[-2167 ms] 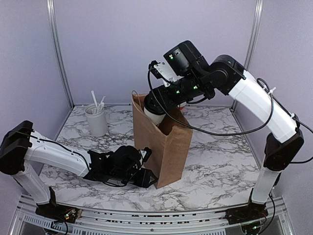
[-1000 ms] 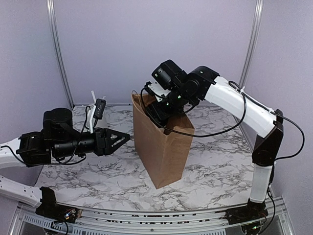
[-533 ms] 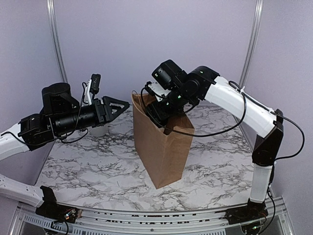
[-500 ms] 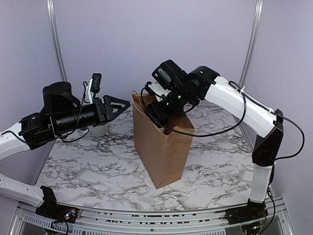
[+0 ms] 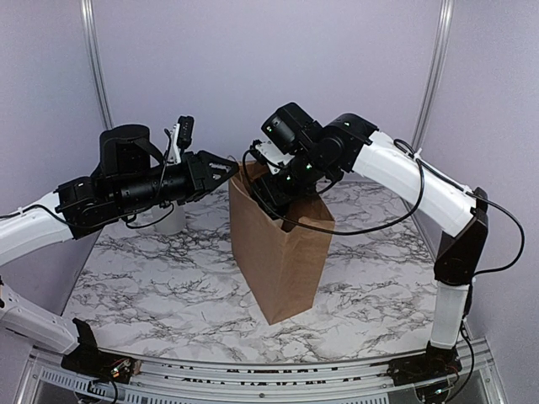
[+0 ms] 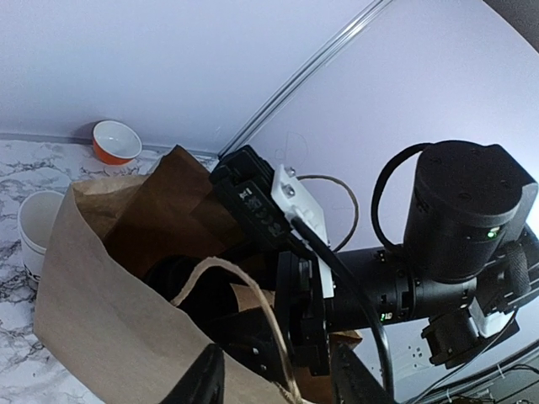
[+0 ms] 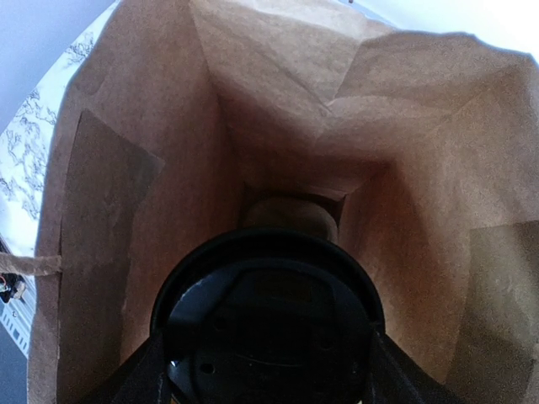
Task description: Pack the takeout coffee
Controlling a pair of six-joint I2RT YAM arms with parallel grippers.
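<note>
Right pincer [image 7: 266,370] clamped on the takeout coffee [image 7: 268,316] — down inside the paper bag [image 7: 126,168].
Left pincer [image 6: 276,383] half-open at the bag's rim.

- One brown paper bag [image 5: 282,248] on a marble table [image 5: 168,286].
- Two white-and-black robot arms, left [image 5: 38,227] and right [image 5: 404,177].
- One black-lidded takeout coffee [image 7: 265,328], inside the bag.
- One orange bowl [image 6: 116,140].
- One lidless white cup [image 6: 38,220].
- One white utensil holder [image 5: 172,222], mostly hidden.

My left gripper [image 5: 223,168] hangs high, reaching right, jaws parted; my right gripper [image 7: 263,370] points down, clamped.
</note>
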